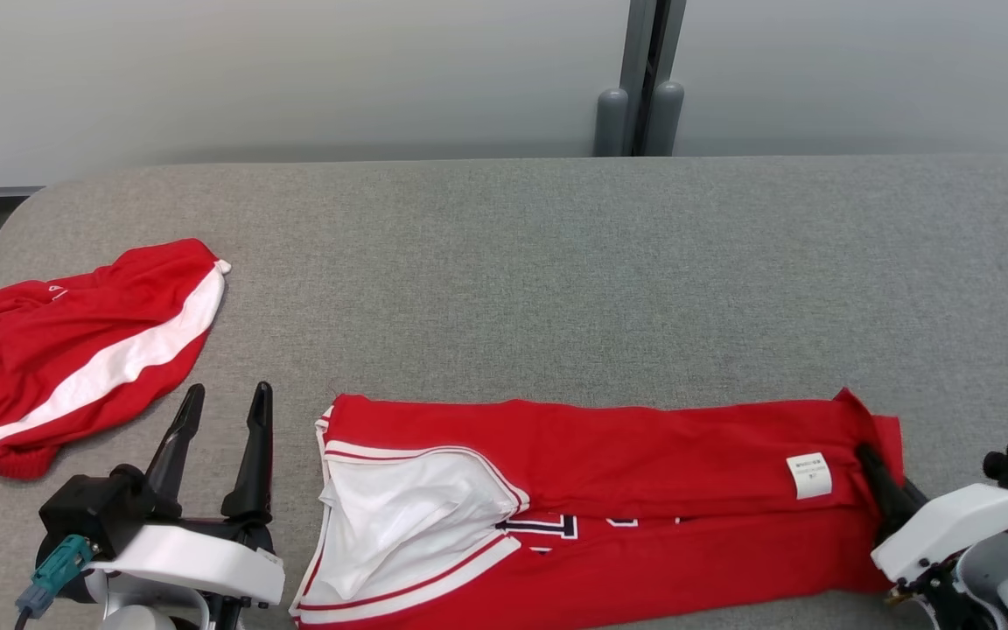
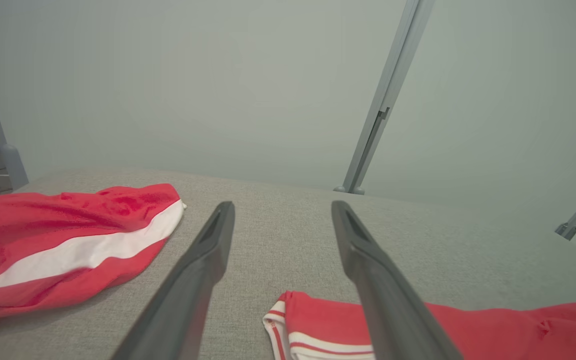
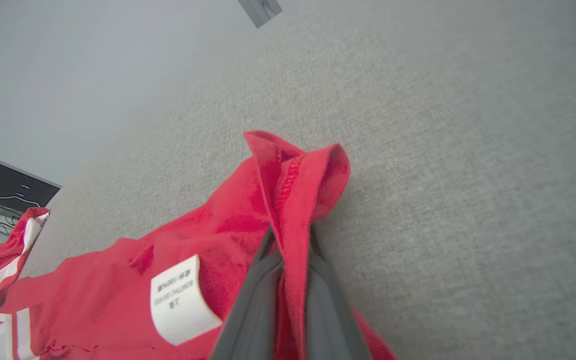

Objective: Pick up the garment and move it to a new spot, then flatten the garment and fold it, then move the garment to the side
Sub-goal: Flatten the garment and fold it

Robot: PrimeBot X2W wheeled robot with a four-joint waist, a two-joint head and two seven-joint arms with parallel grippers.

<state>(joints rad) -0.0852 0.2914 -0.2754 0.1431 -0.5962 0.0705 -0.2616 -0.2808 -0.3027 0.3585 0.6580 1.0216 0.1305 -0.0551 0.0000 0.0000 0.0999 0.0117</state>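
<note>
Red striped garment (image 1: 75, 350), crumpled, sits off to the outside of the left gripper (image 1: 228, 389), so it's not the one in play. That gripper hovers with its jaws spread wide and nothing between them, just beside the armhole end of the red jersey (image 1: 644, 455), which lies folded into a long strip on the grey table (image 1: 556, 262). Past the white label (image 1: 808, 475), the right gripper (image 1: 867, 455) is pinched tight on the jersey's hem end. I'd lift low, carry the hem over toward the left gripper, and make sure both layers come along or the fold goes crooked.
</note>
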